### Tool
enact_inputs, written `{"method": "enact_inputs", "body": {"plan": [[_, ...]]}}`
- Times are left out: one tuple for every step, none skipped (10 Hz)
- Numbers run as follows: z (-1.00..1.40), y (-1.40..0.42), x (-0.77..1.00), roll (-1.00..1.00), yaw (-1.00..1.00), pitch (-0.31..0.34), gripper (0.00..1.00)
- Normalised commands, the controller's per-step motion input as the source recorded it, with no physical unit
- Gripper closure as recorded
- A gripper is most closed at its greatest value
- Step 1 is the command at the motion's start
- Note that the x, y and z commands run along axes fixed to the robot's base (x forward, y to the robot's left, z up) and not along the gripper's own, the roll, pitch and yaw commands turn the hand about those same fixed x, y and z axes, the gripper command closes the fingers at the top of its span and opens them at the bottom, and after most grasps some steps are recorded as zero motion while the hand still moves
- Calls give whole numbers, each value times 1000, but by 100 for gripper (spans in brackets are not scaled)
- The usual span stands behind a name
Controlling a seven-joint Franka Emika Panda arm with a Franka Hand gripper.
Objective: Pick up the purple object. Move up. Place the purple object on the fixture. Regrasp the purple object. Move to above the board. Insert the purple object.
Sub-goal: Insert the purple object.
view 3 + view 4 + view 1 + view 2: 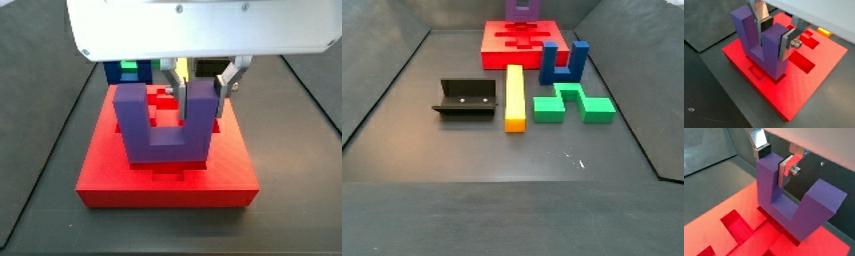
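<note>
Hand (774, 31) over the board (811, 85), its two silver fingers (789, 41) closed on one prong of the purple object (756, 42). In both wrist views the finger plates press opposite faces of that prong near its top; the other prong stands free beside the hand. The purple object (164, 125) hangs below the hand with prongs pointing up and base bar lowest. In a side view its base hovers just above the board's (167, 185) top face, over the recessed cut-outs; the bar has not entered a cut-out or touched the surface of the board. In a wrist view the base bar (794, 213) hangs just above the red face at the edge of a recess (741, 228).

Well away from the hand, toward the near end of the surface (502, 160) in a side view, lie the remaining pieces: the fixture (466, 98), standing alone; a long yellow bar (515, 97) just beside it; a green block (572, 103) past the bar; and a blue U-block (565, 62) upright next to the board (521, 42). The purple object (521, 8) shows only at the top edge of this view.
</note>
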Motion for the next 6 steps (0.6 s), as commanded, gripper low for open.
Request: {"method": "enact_inputs", "body": {"plan": [[-234,0,0,0,74,-3,100],[-234,-6,0,0,74,-10,100],[-217,-37,0,0,66,-19,100],[-206,-51,9,0,60,-19,100],[-191,-63,37,0,54,-24,100],[-189,-57,23,0,49,-26,100]]}}
